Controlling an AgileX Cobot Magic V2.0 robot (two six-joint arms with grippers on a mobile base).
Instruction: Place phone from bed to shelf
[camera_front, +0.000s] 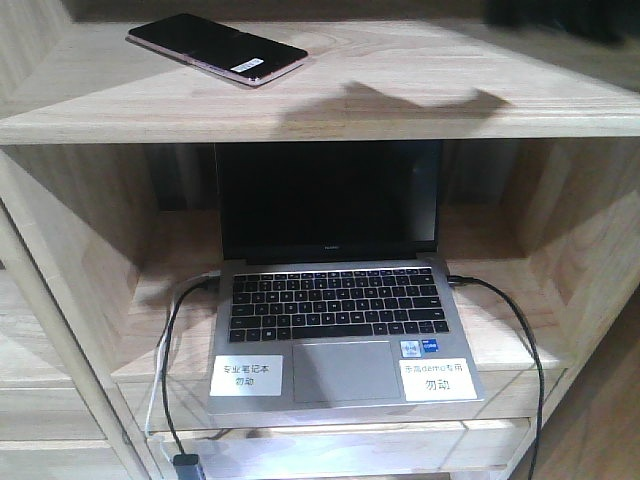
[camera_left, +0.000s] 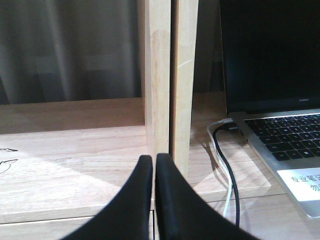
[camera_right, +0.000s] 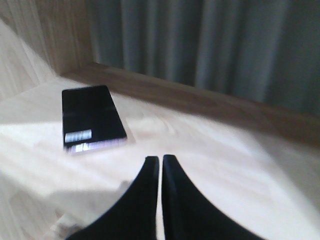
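Observation:
The glossy black phone (camera_front: 215, 48) lies flat on the pale wood shelf (camera_front: 420, 95), at its left part, with the white barcode sticker toward the front. In the right wrist view the phone (camera_right: 91, 118) rests up and to the left of my right gripper (camera_right: 160, 159), which is shut and holds nothing, a short way off from it. My left gripper (camera_left: 153, 158) is shut and empty, low in front of a pine upright (camera_left: 167, 80). The bed is out of view. Neither gripper shows in the front view.
An open silver laptop (camera_front: 340, 330) with a black screen sits on the lower board, with cables (camera_front: 170, 370) at both its sides. In the left wrist view the laptop (camera_left: 285, 145) and its cables (camera_left: 227, 165) lie to the right of the upright. Curtains hang behind.

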